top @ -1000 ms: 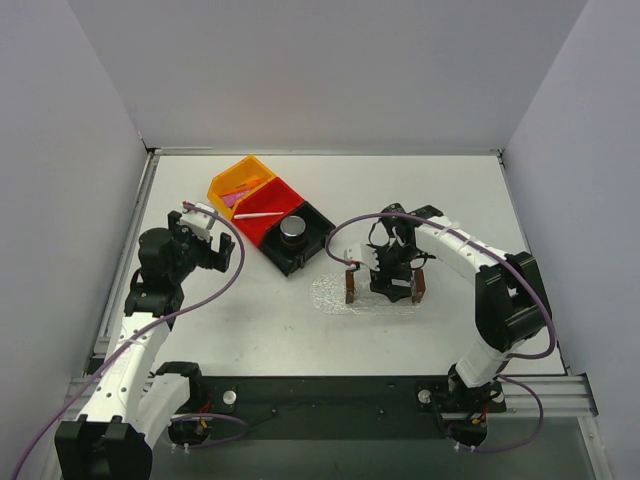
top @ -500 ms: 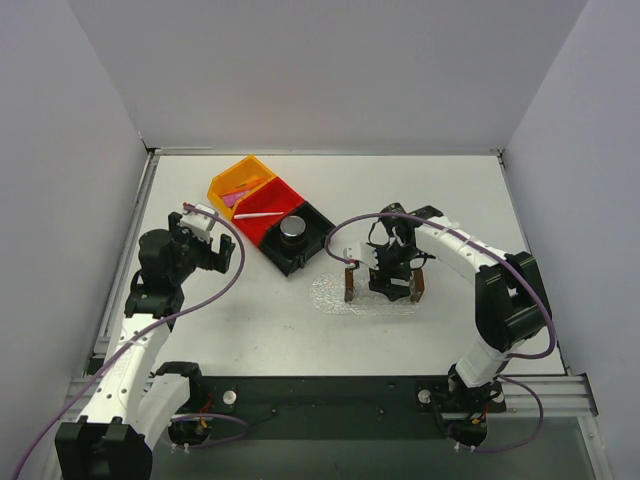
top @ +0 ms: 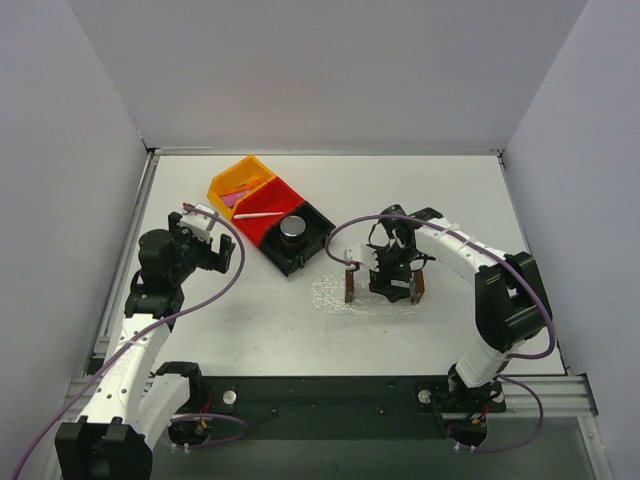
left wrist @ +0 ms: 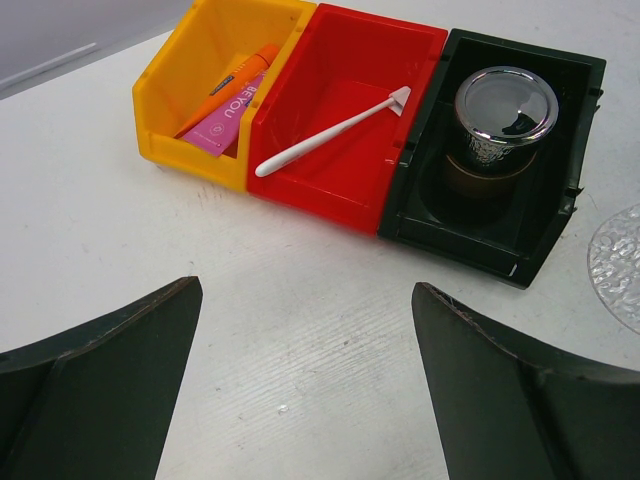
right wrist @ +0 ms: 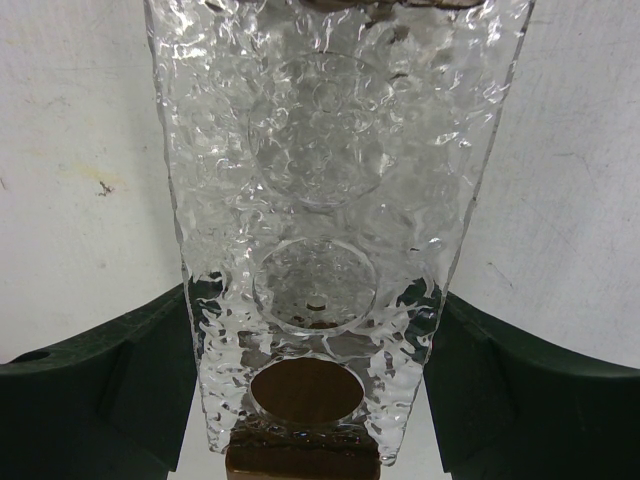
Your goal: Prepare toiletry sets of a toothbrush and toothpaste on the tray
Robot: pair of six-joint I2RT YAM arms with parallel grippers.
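The white toothbrush (left wrist: 330,128) lies slanted in the red bin (left wrist: 345,175), also seen in the top view (top: 258,214). The orange and pink toothpaste tubes (left wrist: 232,100) lie in the orange bin (left wrist: 180,100). The clear bumpy tray (top: 330,296) lies flat on the table right of the bins; its edge shows in the left wrist view (left wrist: 615,270). My right gripper (top: 387,281) is over the tray, shut on a clear rack with brown ends (right wrist: 320,150), its fingers (right wrist: 150,360) on both sides. My left gripper (left wrist: 305,290) is open and empty above bare table, near side of the bins.
A black bin (left wrist: 520,200) holds a shiny metal cup (left wrist: 505,110) and stands between the red bin and the tray. The rack's brown ends (top: 350,287) stand on the tray. White walls enclose the table on three sides.
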